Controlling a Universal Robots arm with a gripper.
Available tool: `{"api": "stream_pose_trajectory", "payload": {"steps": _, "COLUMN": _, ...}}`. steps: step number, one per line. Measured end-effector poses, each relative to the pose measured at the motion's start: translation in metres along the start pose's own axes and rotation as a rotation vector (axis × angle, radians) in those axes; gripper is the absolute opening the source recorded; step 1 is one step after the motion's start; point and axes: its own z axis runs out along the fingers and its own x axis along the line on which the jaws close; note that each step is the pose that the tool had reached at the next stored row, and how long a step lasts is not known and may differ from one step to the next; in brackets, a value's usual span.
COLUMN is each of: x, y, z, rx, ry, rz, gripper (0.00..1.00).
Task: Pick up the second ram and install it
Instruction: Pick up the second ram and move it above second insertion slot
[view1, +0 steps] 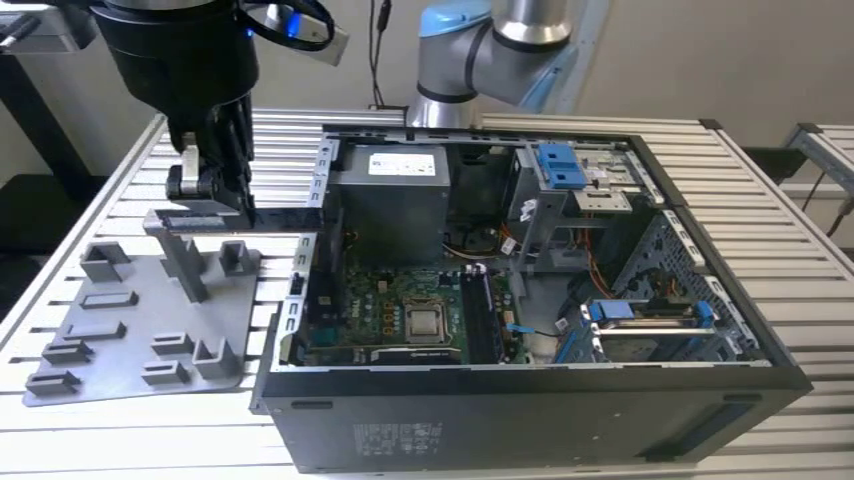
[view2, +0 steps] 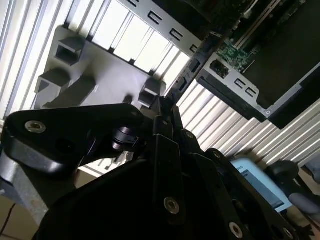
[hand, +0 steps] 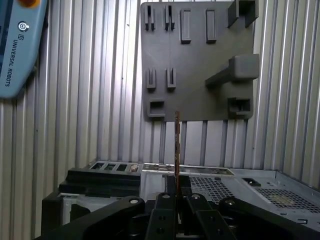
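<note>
The second ram is a thin dark stick held level above the grey plastic tray, at the exterior view's left. My gripper is shut on it near its middle, and one end reaches toward the left wall of the open computer case. In the first wrist view the ram shows edge-on, sticking out from between the fingers with the tray beyond it. In the second wrist view the ram points toward the case. The memory slots lie beside the processor socket.
The case holds a power supply, blue drive brackets and cables at the exterior view's right. Raised blocks and a tall post stand on the tray under the gripper. The arm's base is behind the case. A pendant lies on the slatted table.
</note>
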Motion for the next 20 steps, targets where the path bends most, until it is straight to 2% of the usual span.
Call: {"api": "stream_pose_trajectory", "payload": {"steps": 20, "x": 0.0022, "y": -0.0497, "z": -0.0012, "rx": -0.0001, "ry": 0.0001, "rz": 0.0, "gripper": 0.14}}
